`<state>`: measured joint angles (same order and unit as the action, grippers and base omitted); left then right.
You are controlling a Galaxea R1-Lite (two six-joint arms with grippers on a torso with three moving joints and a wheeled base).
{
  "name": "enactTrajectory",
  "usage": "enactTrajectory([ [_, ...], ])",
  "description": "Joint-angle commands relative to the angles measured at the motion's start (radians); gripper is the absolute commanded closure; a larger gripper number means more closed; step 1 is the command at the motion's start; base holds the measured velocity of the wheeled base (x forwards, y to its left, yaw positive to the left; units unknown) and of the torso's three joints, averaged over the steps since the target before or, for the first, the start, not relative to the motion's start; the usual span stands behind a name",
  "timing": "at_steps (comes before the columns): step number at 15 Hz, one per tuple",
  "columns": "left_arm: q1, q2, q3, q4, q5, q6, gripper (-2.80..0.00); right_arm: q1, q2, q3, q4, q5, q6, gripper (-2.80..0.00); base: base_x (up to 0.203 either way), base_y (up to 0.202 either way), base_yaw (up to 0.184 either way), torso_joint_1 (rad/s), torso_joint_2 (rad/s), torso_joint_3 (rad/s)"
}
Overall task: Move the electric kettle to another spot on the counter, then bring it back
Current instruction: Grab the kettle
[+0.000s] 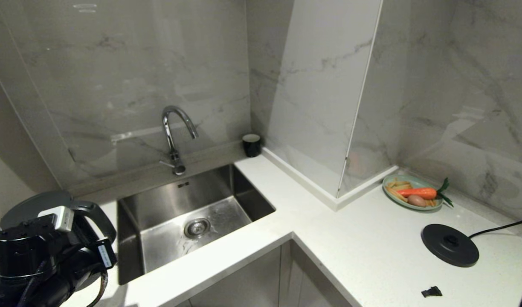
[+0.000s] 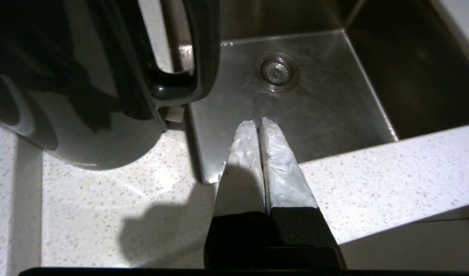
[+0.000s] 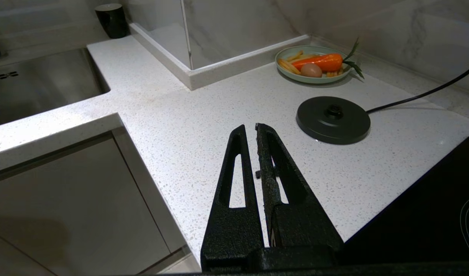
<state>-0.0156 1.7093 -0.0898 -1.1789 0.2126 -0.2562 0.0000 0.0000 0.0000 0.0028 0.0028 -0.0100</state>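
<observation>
- My left tool (image 2: pixel 257 124) is clenched on nothing, poised over the counter (image 2: pixel 115 199) edge by the sink (image 2: pixel 307 107).
- Just beside it stands the electric kettle (image 2: pixel 85 115), left of the sink, off its base disc (image 1: pixel 450 245).
- I judge the kettle glossy, slippery, rigid and heavy if filled; I'd take its loop handle (image 2: pixel 204 50).
- My right tool (image 3: pixel 255 132), nearly clenched and empty, hovers over the counter near the base.

Black electric kettle (image 2: pixel 85 96) upright on counter (image 2: pixel 104 207)
</observation>
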Motion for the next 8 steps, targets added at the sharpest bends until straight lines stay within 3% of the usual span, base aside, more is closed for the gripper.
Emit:
enactTrajectory([
  [1,0.043,0.033,-0.005,-0.010,0.000,0.005,0.00,0.000,0.000,0.000,0.000,0.000,-0.001,0.00,0.000,0.000,0.000,0.000,0.00,0.000],
  [7,0.086,0.090,-0.070,-0.010,-0.002,0.030,0.00,0.000,0.000,0.000,0.000,0.000,-0.001,0.00,0.000,0.000,0.000,0.000,0.00,0.000],
  [8,0.086,0.092,-0.073,-0.010,-0.002,0.029,-2.80,0.000,0.000,0.000,0.000,0.000,-0.001,0.00,0.000,0.000,0.000,0.000,0.00,0.000],
])
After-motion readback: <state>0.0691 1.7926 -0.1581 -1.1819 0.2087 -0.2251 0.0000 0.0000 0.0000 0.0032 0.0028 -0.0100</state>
